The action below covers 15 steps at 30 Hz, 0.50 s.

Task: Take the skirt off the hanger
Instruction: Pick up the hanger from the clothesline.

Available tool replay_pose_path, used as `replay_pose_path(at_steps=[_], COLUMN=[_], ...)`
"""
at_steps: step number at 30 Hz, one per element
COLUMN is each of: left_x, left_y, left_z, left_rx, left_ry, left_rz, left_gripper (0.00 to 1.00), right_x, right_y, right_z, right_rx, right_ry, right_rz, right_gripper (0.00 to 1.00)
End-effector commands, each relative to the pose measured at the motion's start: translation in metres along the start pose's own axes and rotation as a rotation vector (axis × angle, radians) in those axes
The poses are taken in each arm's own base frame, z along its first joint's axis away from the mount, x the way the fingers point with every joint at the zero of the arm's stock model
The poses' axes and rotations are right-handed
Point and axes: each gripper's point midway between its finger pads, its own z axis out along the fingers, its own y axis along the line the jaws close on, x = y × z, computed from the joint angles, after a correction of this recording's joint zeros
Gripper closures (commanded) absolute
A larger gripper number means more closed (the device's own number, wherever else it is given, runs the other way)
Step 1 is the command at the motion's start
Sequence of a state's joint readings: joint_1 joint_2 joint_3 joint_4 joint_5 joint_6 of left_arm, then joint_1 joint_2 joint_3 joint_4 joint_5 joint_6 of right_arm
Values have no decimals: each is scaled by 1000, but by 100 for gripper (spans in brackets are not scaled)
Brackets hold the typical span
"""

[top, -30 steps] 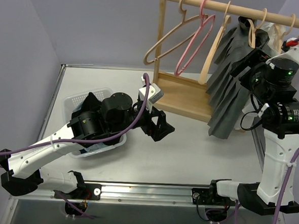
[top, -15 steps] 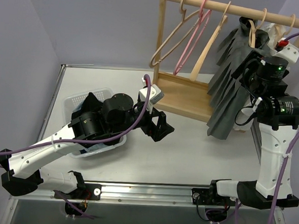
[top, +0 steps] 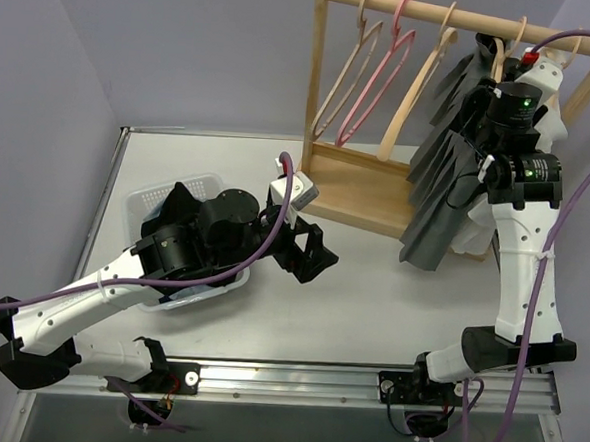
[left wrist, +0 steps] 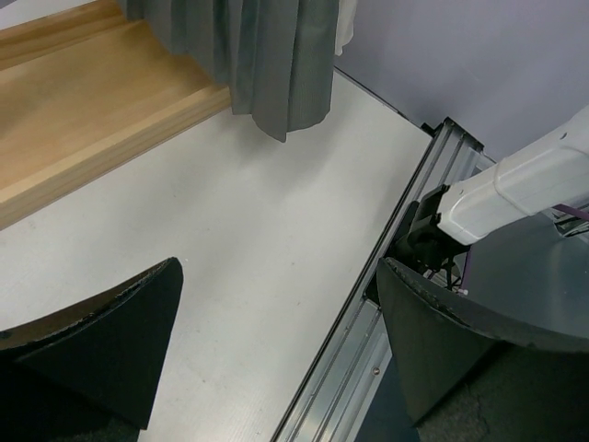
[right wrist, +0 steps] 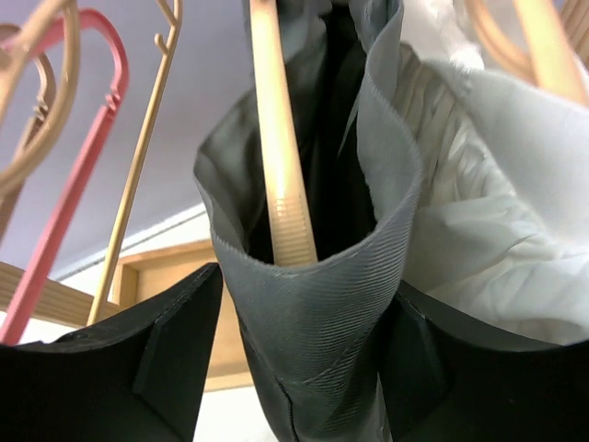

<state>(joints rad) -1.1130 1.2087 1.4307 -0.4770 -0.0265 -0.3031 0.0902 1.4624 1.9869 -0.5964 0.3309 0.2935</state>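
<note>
The grey pleated skirt (top: 440, 180) hangs from a pale wooden hanger (top: 498, 55) on the rack's rail. My right gripper (top: 479, 117) is raised to the top of the skirt. In the right wrist view the gripper (right wrist: 306, 304) is open, with one jaw on each side of the skirt's waistband (right wrist: 322, 322). The hanger's arm (right wrist: 281, 166) runs down inside the waistband. My left gripper (top: 313, 252) is open and empty over the table, and in its wrist view (left wrist: 279, 276) only bare table lies between the jaws. The skirt's hem (left wrist: 267, 55) shows there too.
A white ruffled blouse (right wrist: 497, 184) hangs right beside the skirt. A pink hanger (top: 373, 86) and empty wooden hangers hang left on the rail (top: 428, 9). The rack's wooden base (top: 367, 190) stands at the back. A white basket (top: 146, 207) lies under my left arm.
My right arm has come down a little and moved left toward the rack, bringing the gripper to the skirt's waistband. The skirt has swung a little left and the empty hangers have turned. The left arm has hardly moved.
</note>
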Motion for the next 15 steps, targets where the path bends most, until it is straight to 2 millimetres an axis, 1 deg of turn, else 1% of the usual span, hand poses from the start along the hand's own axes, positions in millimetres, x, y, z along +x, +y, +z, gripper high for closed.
replay_pose_path(at_steps=[1,8,11,14,15], left_x=[-13,-19,-19,-18,-22], left_y=[-3,-5,-5,-6,-8], left_z=[-9,-14,-16,-17,-18], left_rx=[4,13,12,11,15], left_ry=[-52,-64,-64,-50,-54], left_rz=[5,2,-3,-9,-9], left_gripper=[5,5,3,6,6], right_x=[-41,-32,-29,-27,-29], right_y=[0,-1,-2,-2,0], right_z=[-8,5,10,14,15], right_rx=[-7,25,42,48,48], right_ry=[-134,-104,-98,-91,-91], right_rz=[34,27,30,28,28], right_gripper=[42,49,52,54,55])
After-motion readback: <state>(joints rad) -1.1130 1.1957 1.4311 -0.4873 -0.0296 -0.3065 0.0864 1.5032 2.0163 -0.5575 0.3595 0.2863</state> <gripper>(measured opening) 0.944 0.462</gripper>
